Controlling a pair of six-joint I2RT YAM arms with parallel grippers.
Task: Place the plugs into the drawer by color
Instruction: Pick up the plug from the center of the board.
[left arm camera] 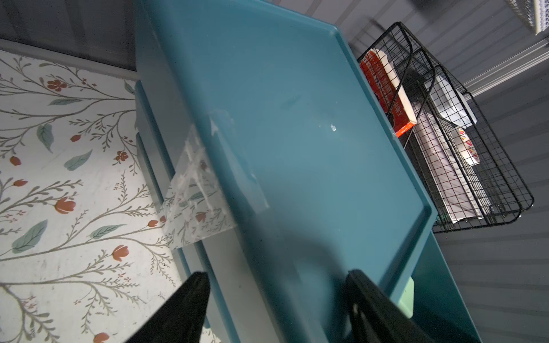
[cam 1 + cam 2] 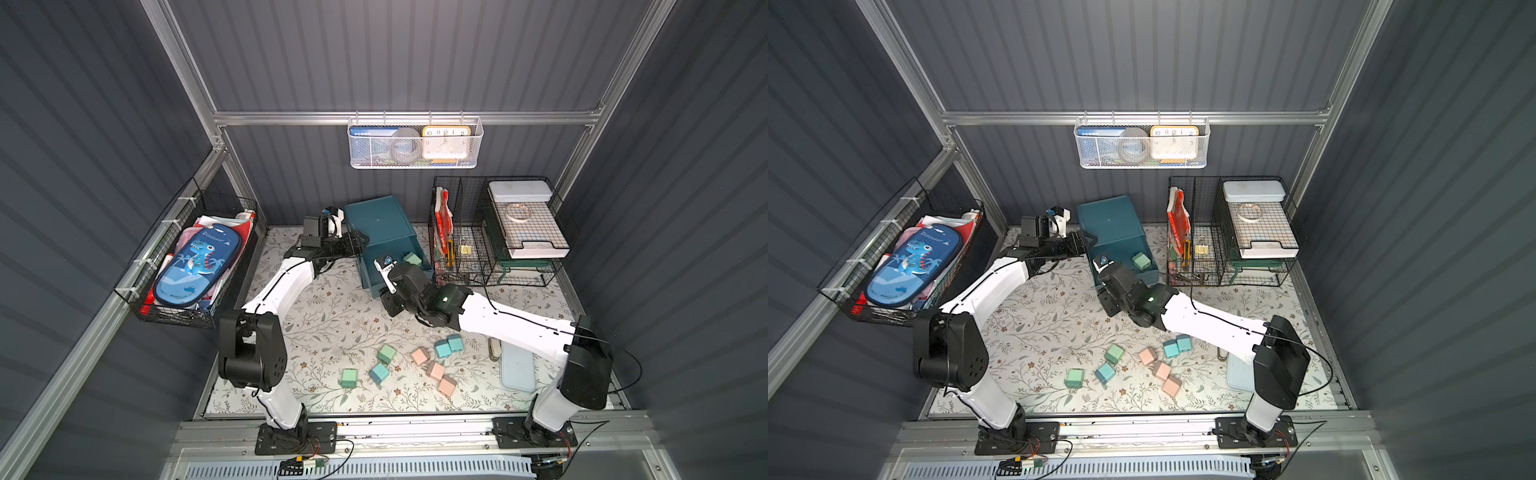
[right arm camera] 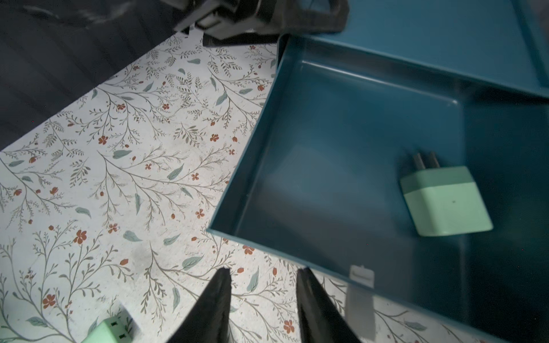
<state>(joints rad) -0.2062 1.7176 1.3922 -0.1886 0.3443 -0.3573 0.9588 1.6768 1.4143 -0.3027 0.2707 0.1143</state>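
Right wrist view: your right pincer (image 3: 263, 270) stands part open. The fingers are clearly apart, only the floral mat (image 3: 118, 178) shows between them, and it has hold of nothing. The tips hang just short of the front wall of the open drawer (image 3: 326, 166), and the white pull tab (image 3: 361, 276) sits just beside one finger.

- Past the tips, inside that drawer, lies one mint plug (image 3: 445, 205). It is on its side, prongs pointing away from the pincer, clear of the walls.
- Behind the right pincer, back toward its arm's base, the rest lie loose on the mat, as seen in a top view: two loose mint plugs (image 2: 386, 354), three blue plugs (image 2: 443, 349), three pink plugs (image 2: 435, 370). Two of the blue ones touch each other. The pink ones run in a short line.

Left wrist view: your left pincer (image 1: 277, 273) stands wide, fingers astride a top corner of the teal cabinet (image 1: 297, 118). Whether they press on it cannot be told from here. The open drawer juts out just beyond that pincer.
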